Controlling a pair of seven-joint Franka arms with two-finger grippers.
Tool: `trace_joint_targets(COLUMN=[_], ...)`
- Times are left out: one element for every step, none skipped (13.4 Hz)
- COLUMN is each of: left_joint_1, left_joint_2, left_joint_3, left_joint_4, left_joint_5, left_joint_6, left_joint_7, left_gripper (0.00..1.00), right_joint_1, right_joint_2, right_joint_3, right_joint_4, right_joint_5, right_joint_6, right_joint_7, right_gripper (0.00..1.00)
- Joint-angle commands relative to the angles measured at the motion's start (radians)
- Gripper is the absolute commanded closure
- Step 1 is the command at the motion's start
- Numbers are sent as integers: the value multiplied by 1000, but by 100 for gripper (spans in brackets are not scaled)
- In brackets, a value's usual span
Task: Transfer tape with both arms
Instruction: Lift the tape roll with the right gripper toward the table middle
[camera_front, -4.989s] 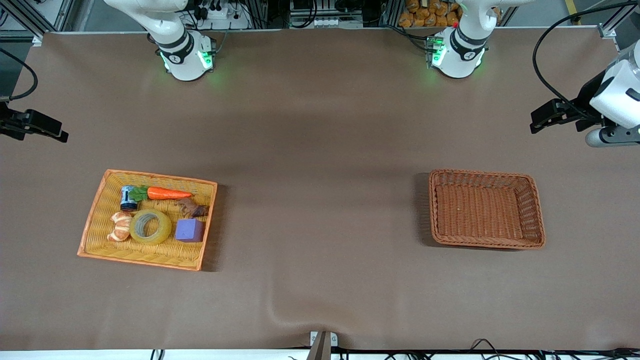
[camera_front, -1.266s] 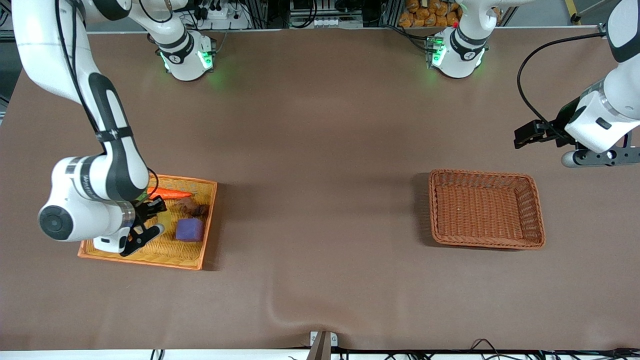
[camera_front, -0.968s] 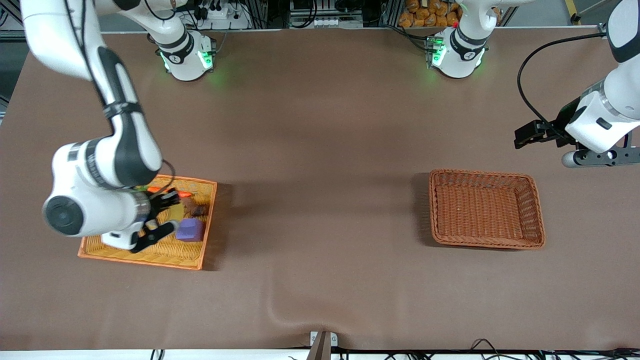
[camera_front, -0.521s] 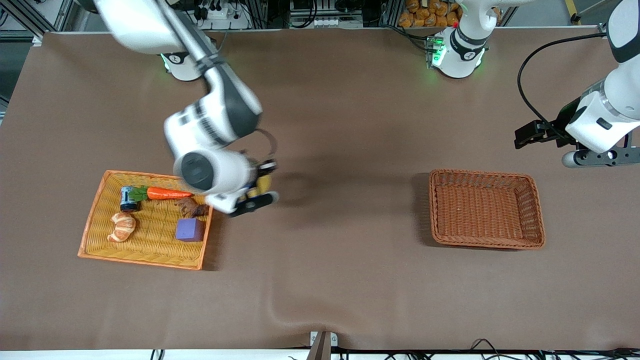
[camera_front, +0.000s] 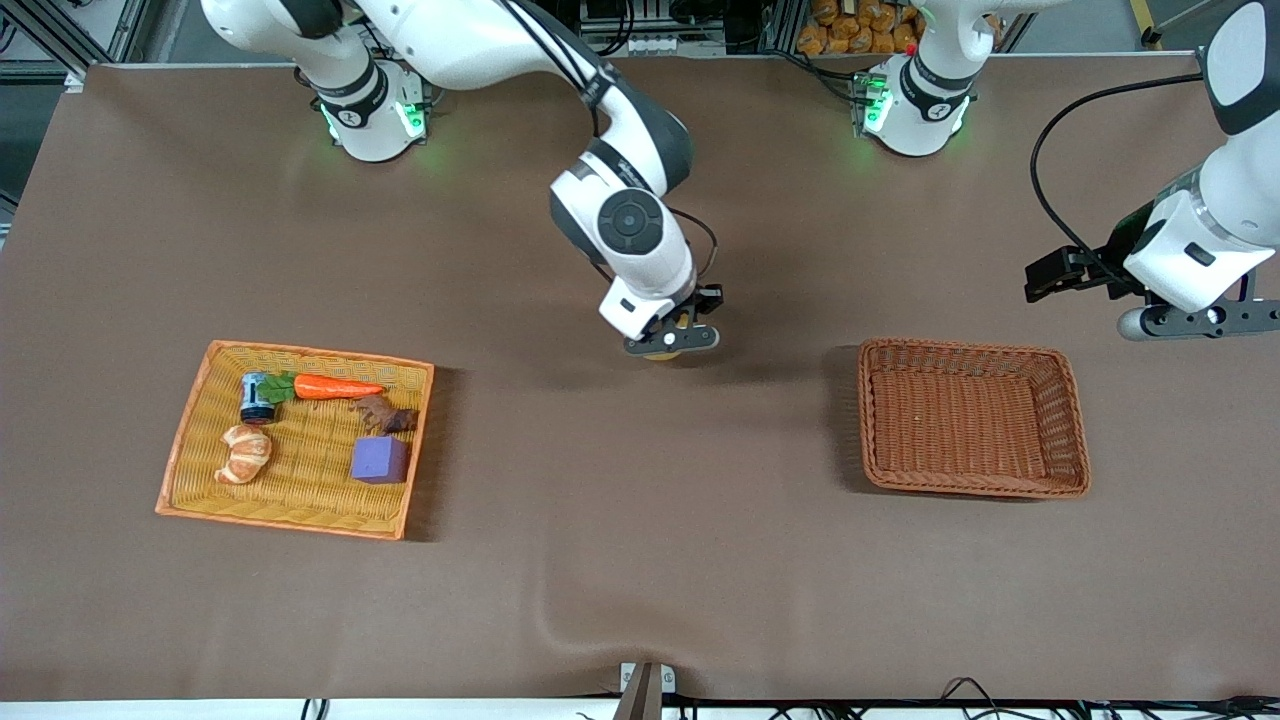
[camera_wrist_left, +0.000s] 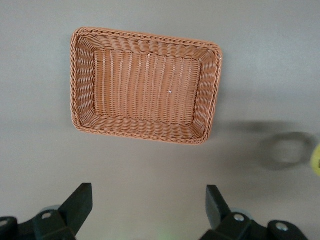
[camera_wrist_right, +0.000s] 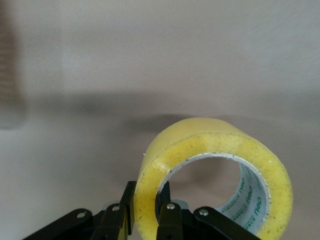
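My right gripper (camera_front: 672, 335) is over the middle of the table, between the two baskets. It is shut on the tape (camera_front: 662, 352), of which only a yellow sliver shows under the hand there. In the right wrist view the yellow ring of tape (camera_wrist_right: 210, 175) is held flat, and my right gripper (camera_wrist_right: 145, 210) pinches its wall, one finger outside and one inside the grey-white core. My left gripper (camera_front: 1050, 275) hangs open and empty over bare table beside the brown basket. In the left wrist view its gripper (camera_wrist_left: 147, 207) shows the fingers wide apart.
A brown wicker basket (camera_front: 970, 420) lies empty at the left arm's end; it also shows in the left wrist view (camera_wrist_left: 145, 85). A yellow tray basket (camera_front: 190, 470) at the right arm's end holds a carrot (camera_front: 335, 387), purple block (camera_front: 379, 460), croissant and a small can (camera_front: 257, 397).
My right gripper has taken the tape out of the yellow tray basket and carried it to the middle of the table, toward the left arm's end. The left arm has hardly moved.
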Motion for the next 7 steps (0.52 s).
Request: trace_joint_targets(left_joint_1=[7, 7, 2, -1, -4, -4, -7], left_joint_2=[-9, -8, -6, -6, 3, 9, 15], left_joint_3=[-2, -2, -5, -7, -8, -11, -13], left_joint_4=[-20, -21, -20, -20, -18, -17, -17], left_joint_5=[-23, -23, -23, -23, -23, -23, -21], left_joint_6=[25, 27, 29, 30, 32, 38, 45], left_joint_7=[23, 23, 23, 20, 17, 13, 7], left_gripper=[0, 0, 0, 0, 0, 0, 0], right_joint_1=[59, 60, 60, 63, 64, 57, 43], right_joint_2=[64, 70, 72, 70, 70, 65, 53], right_joint_3=[-21, -21, -19, -21, -21, -21, -21], right_joint_4=[14, 14, 14, 12, 12, 15, 20], right_joint_5=[-64, -98, -104, -107, -107, -107, -104], right_joint_6=[105, 105, 105, 105, 102, 99, 85], right_joint_7=[147, 157, 160, 162, 193, 241, 255], right_gripper=[100, 100, 100, 91, 55, 22, 5])
